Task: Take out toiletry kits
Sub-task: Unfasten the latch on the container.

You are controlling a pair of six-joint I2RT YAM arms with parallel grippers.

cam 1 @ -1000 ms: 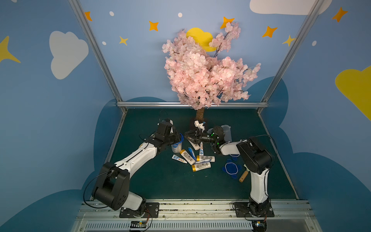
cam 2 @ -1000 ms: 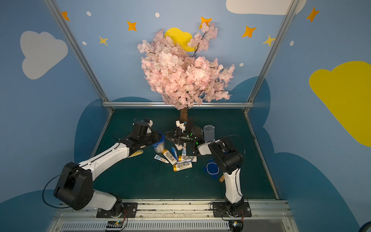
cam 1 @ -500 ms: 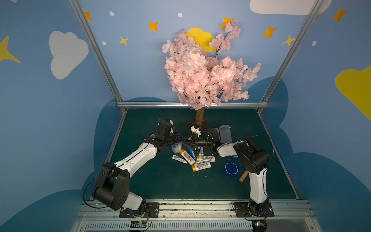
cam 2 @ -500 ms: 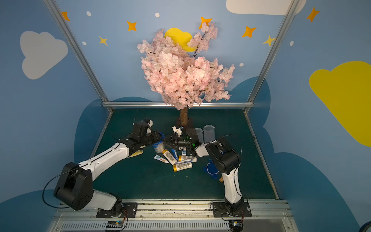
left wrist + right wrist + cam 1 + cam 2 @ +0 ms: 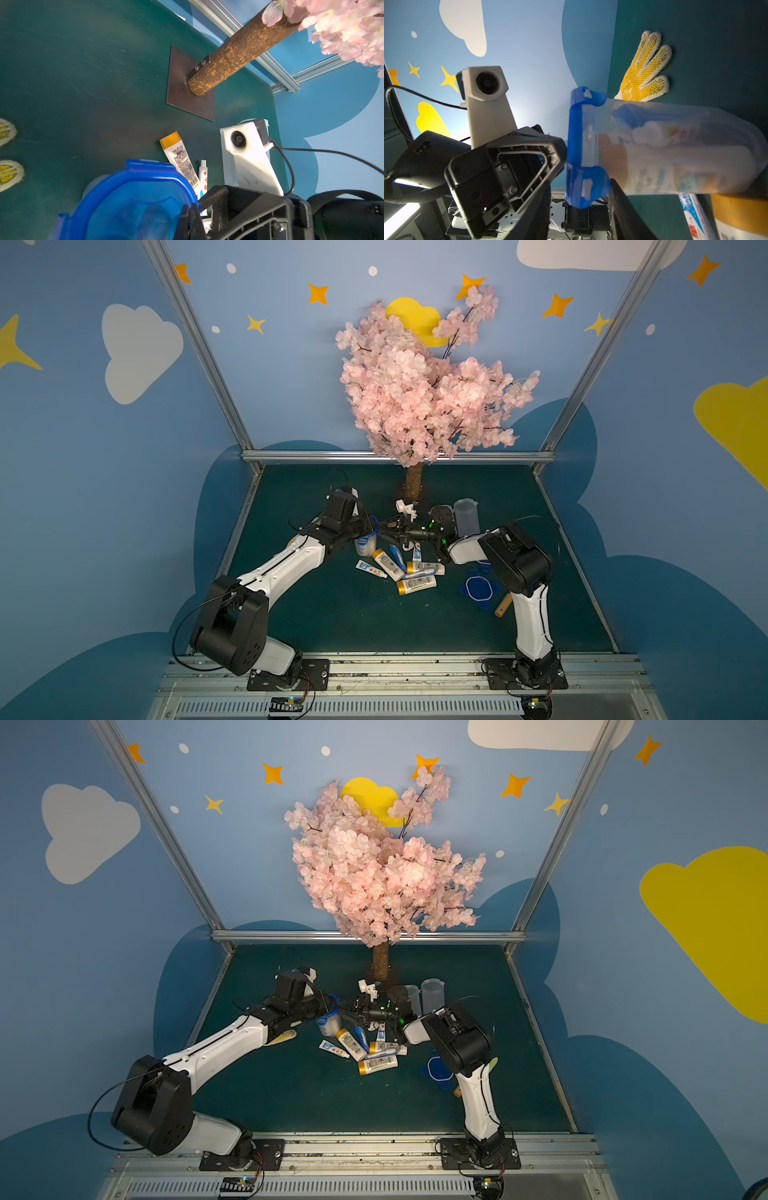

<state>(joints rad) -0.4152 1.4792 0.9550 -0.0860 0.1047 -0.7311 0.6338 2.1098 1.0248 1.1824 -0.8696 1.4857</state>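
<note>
A clear jar (image 5: 365, 546) with a blue clip lid (image 5: 576, 145) stands tilted between my two grippers. Through its wall I see a white bottle with an orange cap (image 5: 654, 166) and a toothpaste tube (image 5: 664, 133). My left gripper (image 5: 192, 218) is shut on the lid's rim (image 5: 135, 197). My right gripper (image 5: 581, 212) is open, with one of the lid's clips between its jaws. More toiletry kits lie loose on the table in both top views: bottles (image 5: 388, 565) (image 5: 378, 1065), a tube (image 5: 370, 568) and a blue wrapped piece (image 5: 397, 558).
The tree trunk (image 5: 413, 483) on its metal plate (image 5: 187, 93) stands just behind the grippers. Empty clear jars (image 5: 432, 994) stand to the right of them. A loose blue lid (image 5: 478, 588) and a wooden piece (image 5: 503, 608) lie near the right arm. A yellow glove (image 5: 645, 68) lies under the left arm.
My right gripper has moved left toward the jar's lid, and its jaws now stand either side of a clip. The left gripper has kept its hold.
</note>
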